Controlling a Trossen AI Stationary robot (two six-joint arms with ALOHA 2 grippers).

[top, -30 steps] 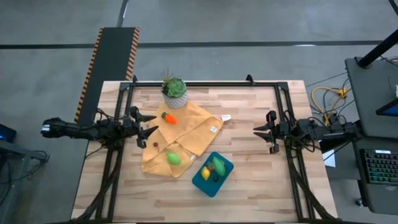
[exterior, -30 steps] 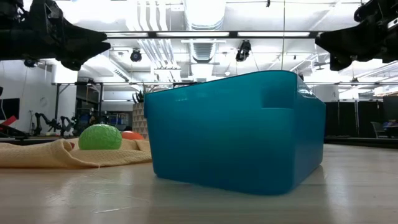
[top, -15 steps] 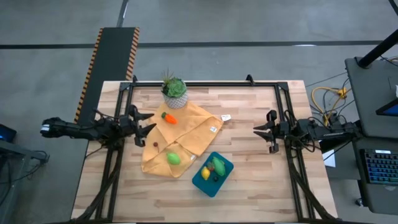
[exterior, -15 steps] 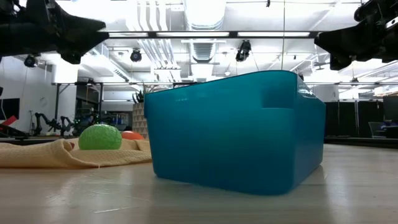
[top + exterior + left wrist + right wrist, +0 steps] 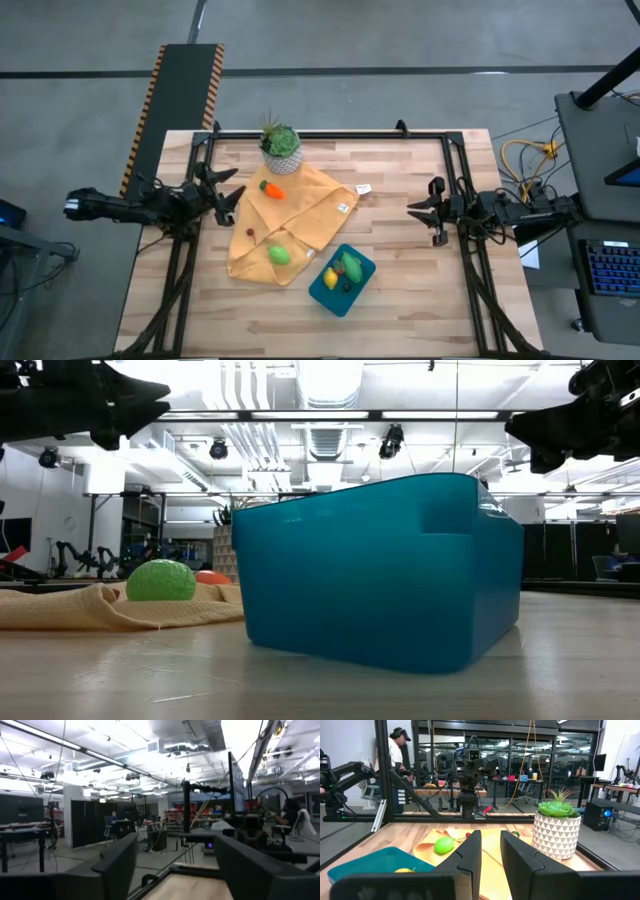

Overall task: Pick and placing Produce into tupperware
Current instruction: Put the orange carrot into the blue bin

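The teal tupperware sits on the wood near the table's near edge. In it lie a green piece, a yellow piece and a small dark one. On the mustard cloth lie an orange carrot, a green oval piece and a small dark red piece. My left gripper hovers open at the cloth's left edge, above the table, touching nothing. My right gripper waits at the table's right side, with a narrow gap between its fingers.
A potted green plant stands at the far edge, just behind the carrot. A black frame rail runs around the table top. Bare wood lies between the cloth and the right gripper. A person stands in the room beyond the table.
My left gripper has drawn back toward the table's left edge and risen a little, away from the cloth. Its fingers have stayed open. The produce, the cloth and the tupperware have kept their places.
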